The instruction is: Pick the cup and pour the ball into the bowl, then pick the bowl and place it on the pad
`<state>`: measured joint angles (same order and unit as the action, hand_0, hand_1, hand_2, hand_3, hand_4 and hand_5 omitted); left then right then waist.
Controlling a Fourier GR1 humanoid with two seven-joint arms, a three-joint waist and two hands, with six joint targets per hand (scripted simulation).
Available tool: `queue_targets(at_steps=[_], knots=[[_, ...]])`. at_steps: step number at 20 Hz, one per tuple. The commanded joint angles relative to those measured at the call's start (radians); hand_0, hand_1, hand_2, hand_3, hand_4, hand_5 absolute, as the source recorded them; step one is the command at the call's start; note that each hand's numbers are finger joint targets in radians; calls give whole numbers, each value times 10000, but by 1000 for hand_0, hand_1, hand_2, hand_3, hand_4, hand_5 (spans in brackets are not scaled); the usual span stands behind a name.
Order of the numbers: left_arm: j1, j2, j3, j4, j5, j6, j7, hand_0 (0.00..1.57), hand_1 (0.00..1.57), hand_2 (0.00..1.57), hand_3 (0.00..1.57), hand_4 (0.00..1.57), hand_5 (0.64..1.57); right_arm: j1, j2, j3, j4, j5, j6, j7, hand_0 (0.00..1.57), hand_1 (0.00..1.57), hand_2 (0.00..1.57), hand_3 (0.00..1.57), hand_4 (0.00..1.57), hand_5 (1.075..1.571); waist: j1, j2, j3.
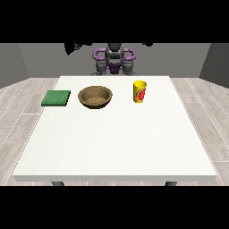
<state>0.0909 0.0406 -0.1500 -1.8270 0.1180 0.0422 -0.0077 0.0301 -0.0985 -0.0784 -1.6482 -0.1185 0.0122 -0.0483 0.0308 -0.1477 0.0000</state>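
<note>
Yellow cup (140, 91), marked with red on its side, stands upright on the white counter (116, 138), towards the far edge and a little to the view's right of centre. Whether a ball lies inside it cannot be told from here. To its left, near but apart, sits the brown wooden bowl (95, 96), open side up, showing nothing inside. Further left again, at the counter's left edge, lies the flat green pad (56, 98), apart from the bowl. The three things form a rough row across the far part of the counter; the near part carries nothing else.

Behind the far edge the robot's grey and purple torso (114, 60) faces the room. Dark shapes high at the view's left (71, 47) and right (147, 44) may be the robot hands, raised well above and behind the row, touching nothing; they are largely cut off, so whether either robot hand is spread or curled cannot be told. Nothing stands between cup and bowl, nor between bowl and pad.
</note>
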Motion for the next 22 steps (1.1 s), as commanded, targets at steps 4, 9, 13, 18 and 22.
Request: queue_targets(at_steps=[4,9,13,18,22], knots=[[-1586,616,1232,1072,98,-523,-1099,0,0,0,0,0,1376,-1270,-104,-185,519,-259,339,-456,0,0,0,0,0,1563,-277,1924,-1],[-2763,845,1716,2397,-551,-274,-2094,0,0,0,0,0,1283,-2213,198,26,1159,335,-45,-1430,0,0,0,0,0,1562,-325,3267,-4],[-3329,1288,2375,3549,-660,-286,-2276,0,0,0,0,0,1252,-2184,-722,-579,1779,-331,1178,-1658,0,0,0,0,0,1561,-811,3251,-1],[-4056,1129,2386,4934,-869,-257,-2652,0,0,0,0,0,1245,-2687,-1158,-1045,2822,-440,1450,-1779,0,0,0,0,0,1561,-882,2922,0],[-4089,1045,2574,5873,-1094,-120,-4076,0,0,0,0,0,1236,-2936,-1626,-1602,3612,-735,1966,-2534,0,0,0,0,0,1562,-819,3443,1]])
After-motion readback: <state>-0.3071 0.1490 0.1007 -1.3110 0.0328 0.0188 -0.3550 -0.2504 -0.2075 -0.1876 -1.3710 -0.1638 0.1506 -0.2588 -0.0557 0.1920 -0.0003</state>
